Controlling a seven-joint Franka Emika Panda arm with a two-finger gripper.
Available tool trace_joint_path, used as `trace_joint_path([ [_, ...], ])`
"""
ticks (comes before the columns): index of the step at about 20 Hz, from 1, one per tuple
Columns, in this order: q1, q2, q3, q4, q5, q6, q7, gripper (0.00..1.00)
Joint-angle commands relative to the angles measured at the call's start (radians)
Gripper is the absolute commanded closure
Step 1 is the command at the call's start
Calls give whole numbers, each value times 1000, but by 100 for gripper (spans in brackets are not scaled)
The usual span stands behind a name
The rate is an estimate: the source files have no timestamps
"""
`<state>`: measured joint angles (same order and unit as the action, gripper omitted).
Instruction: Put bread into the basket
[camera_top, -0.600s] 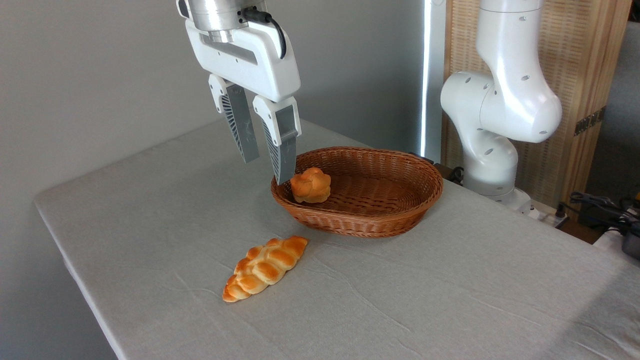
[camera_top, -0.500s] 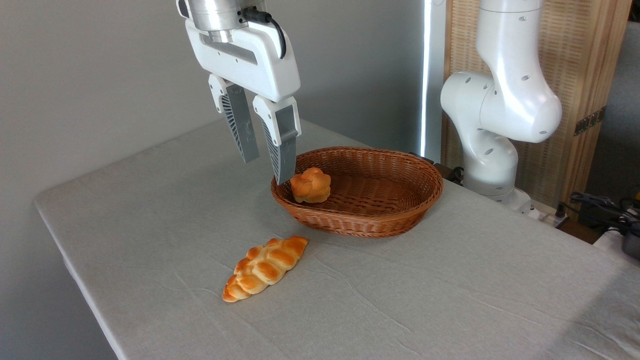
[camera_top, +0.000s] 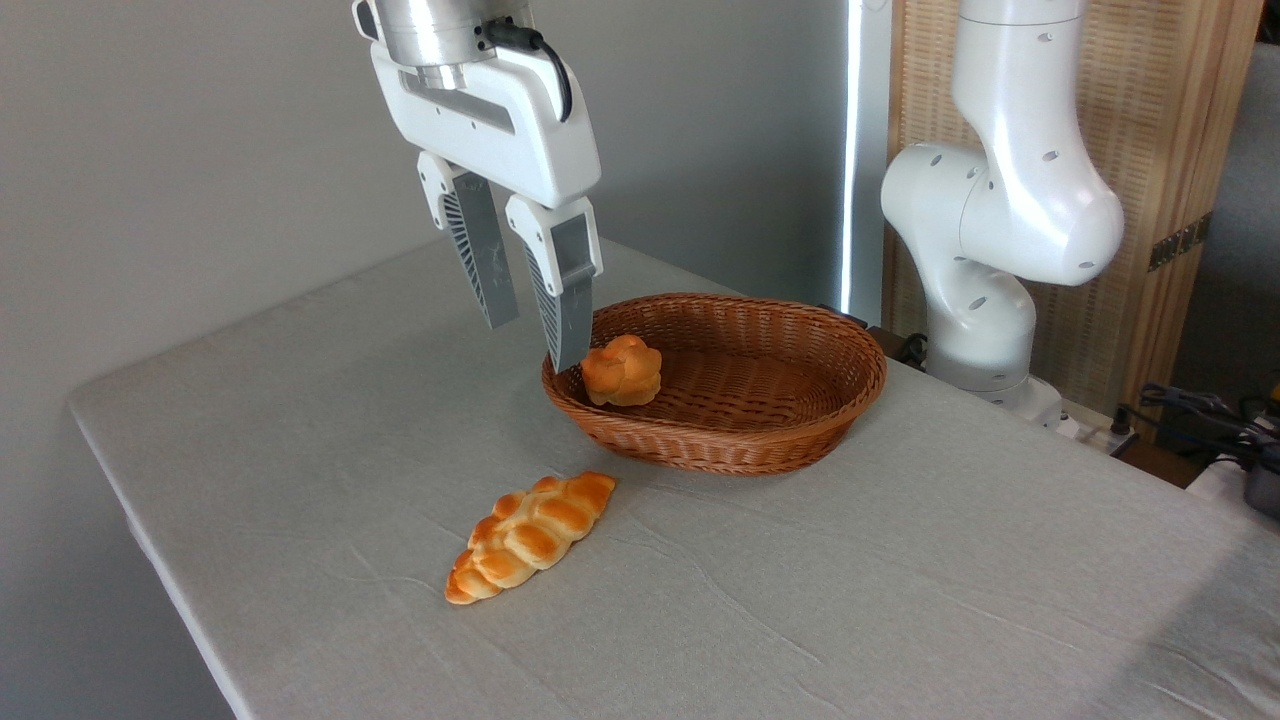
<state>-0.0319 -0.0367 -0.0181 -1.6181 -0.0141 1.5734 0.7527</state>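
At the left of the scene we find the grey cloth-covered table (camera_top: 300, 420), and on it the elongated braided golden-orange loaf (camera_top: 530, 537), lying flat and clear of everything else. Its long axis runs diagonally, from its lower-left tip toward its upper-right tip, which points at the basket.

Above it, we see the white two-finger gripper (camera_top: 530, 345) hanging in the air with its jaws parted and nothing between them. The loaf lies below the jaws and toward the camera, well apart from them. We judge that the coming move calls for a descent toward the loaf's middle, with the fingers set across the long axis, not along it.

To the right sits the oval brown woven wicker basket (camera_top: 800, 440), near the loaf's upper tip. A small round knotted bun (camera_top: 621, 370) rests inside its left end.

Compared with the earlier frames, the gripper has shifted only very slightly; loaf, bun and basket have not moved.
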Motion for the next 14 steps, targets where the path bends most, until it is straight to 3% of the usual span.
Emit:
trace_joint_path([
  [1, -6, -12, 1, -127, 0, 187, -6, 0],
  [5, -5, -20, 4, -219, 0, 237, -15, 0],
  [10, -5, -9, 7, -404, -38, 500, -142, 0],
  [14, -8, -6, 1, -440, -44, 507, -167, 0],
])
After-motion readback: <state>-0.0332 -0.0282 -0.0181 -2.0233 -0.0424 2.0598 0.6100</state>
